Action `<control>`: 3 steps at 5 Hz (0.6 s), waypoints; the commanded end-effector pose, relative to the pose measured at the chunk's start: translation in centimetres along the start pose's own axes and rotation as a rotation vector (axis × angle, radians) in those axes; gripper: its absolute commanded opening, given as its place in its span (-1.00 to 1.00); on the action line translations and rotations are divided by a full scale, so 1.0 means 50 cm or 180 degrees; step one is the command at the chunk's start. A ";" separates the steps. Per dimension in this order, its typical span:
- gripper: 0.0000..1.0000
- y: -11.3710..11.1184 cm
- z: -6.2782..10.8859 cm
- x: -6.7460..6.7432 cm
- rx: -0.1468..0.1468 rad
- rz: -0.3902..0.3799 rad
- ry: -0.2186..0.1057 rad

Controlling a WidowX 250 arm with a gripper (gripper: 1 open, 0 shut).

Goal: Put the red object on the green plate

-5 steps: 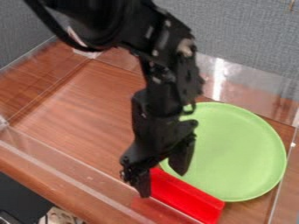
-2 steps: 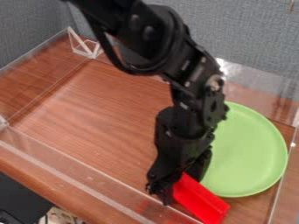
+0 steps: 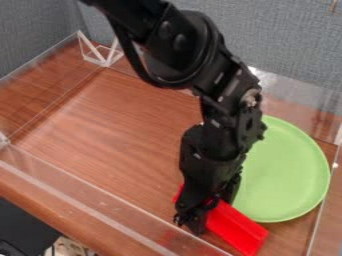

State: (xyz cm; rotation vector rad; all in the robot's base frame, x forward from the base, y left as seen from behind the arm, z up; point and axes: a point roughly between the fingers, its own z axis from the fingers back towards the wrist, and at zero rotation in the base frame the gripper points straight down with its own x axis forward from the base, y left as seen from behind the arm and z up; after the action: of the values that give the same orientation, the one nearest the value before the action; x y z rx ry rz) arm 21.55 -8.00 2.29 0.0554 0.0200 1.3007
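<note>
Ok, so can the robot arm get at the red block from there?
Yes, it looks like it. The tool is right down at one end of the red block, and nothing seems to lie on top of the block's other end.

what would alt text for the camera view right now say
A black robot arm reaches down over a wooden table, its jaws at one end of a bright red block lying beside a round lime-green plate. Grey fabric panels stand behind.
</note>
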 end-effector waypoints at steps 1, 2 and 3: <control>-1.00 0.009 0.002 -0.020 0.0014 0.0028 -0.0009; -1.00 0.018 0.002 -0.035 0.0027 0.0114 -0.0001; -1.00 0.021 0.009 -0.046 0.0027 0.0209 0.0007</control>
State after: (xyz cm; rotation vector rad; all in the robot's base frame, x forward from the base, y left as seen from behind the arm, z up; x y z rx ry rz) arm 20.78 -9.15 2.39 0.0562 0.0176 1.3974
